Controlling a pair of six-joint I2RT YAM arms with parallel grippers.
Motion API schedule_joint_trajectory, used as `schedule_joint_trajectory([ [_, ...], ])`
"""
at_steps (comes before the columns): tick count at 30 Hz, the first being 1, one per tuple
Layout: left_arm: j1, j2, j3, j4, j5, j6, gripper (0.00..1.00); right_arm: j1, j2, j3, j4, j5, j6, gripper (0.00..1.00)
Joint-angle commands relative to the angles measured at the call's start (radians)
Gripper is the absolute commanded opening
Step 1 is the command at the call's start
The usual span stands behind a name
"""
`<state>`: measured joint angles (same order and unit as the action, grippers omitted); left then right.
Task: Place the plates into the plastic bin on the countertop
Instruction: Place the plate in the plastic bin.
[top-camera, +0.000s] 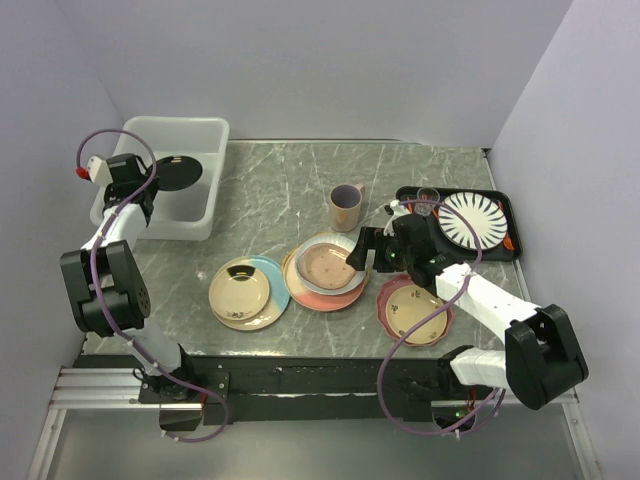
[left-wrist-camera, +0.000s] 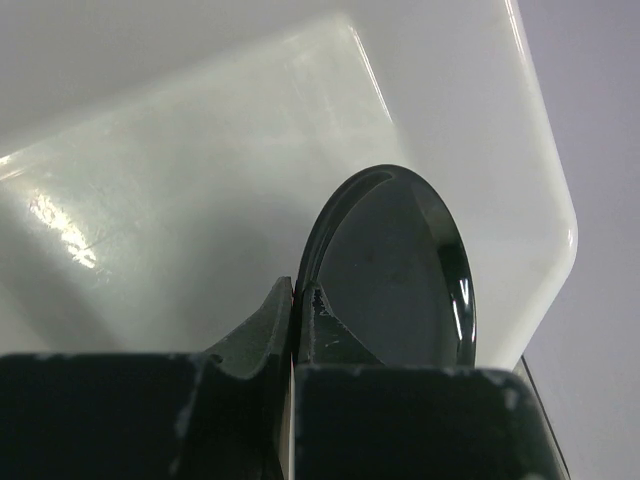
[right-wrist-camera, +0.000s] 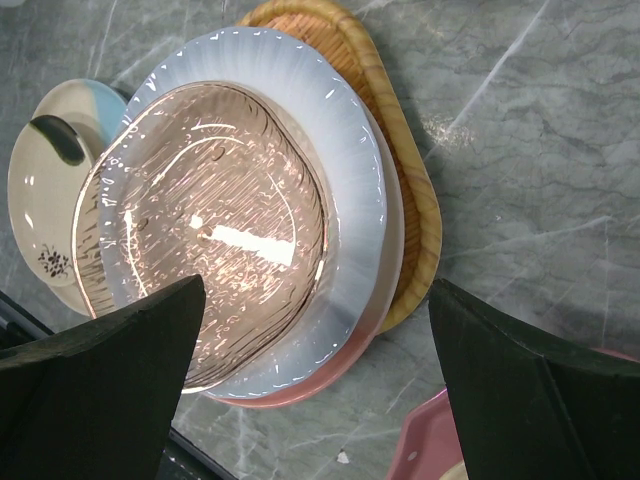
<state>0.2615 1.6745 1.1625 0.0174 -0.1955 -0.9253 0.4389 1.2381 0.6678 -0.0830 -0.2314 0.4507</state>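
On the grey-green countertop (top-camera: 270, 190), items were as follows.

Plastic bin (top-camera: 205, 128): translucent white, rectangular, at the far-left corner.

Black tray (top-camera: 506, 205): flat, at the far right, carrying a striped plate (top-camera: 474, 220), white with black rays.

Centre stack (top-camera: 325, 268): wood-toned and pink rims showed under a white ribbed plate, with a pinkish glass dish uppermost.

Cream plate (top-camera: 240, 288): near left, resting on a cream-and-blue plate (top-camera: 272, 275).

Pink scalloped plate (top-camera: 388, 300): near right, with a small floral plate (top-camera: 416, 310) lying on it.

Black plate (left-wrist-camera: 400, 270): glossy, inside the bin's outline and tilted. Whether it touched the bin floor could not be told.

Mug (top-camera: 346, 207): beige, upright, just behind the centre stack.

Left gripper (left-wrist-camera: 297, 300): over the bin, jaws pinched tight on the rim of the black plate.

Right gripper (right-wrist-camera: 318, 290): above the centre stack, jaws spread wide at its right edge, gripping nothing.
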Motion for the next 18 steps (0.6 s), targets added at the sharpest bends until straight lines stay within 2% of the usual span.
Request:
schedule_joint_trajectory([
  [1,0.004,0.014,0.055,0.058,-0.021,0.023,0.01,0.004,0.006,0.036,0.022,-0.003,-0.010,1.00],
  [18,0.004,0.205,0.226,-0.065,0.018,0.120,0.01,0.004,0.015,0.049,0.015,0.000,-0.026,1.00],
])
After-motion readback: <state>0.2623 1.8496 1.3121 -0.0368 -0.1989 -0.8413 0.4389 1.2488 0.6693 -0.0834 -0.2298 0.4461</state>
